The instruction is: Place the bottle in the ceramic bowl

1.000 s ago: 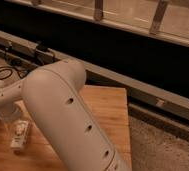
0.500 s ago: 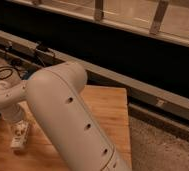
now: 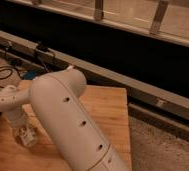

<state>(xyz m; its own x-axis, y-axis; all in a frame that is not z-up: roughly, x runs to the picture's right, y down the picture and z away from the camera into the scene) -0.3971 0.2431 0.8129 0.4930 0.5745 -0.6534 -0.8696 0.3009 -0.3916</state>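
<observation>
1. Camera view: the bottle [image 3: 28,138] is seen near the left front of the wooden worktop [image 3: 110,107], pale and partly hidden.
2. The tool [image 3: 22,130] is lowered around the bottle; whether anything is gripped cannot be told.
3. Much of the foreground is filled by the white arm [image 3: 70,117].
4. A black cable [image 3: 0,75] is coiled beyond the worktop's left edge.

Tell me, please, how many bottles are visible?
1: a bottle on the wooden table, lower left, just under the hand; the arm may hide others.
</observation>
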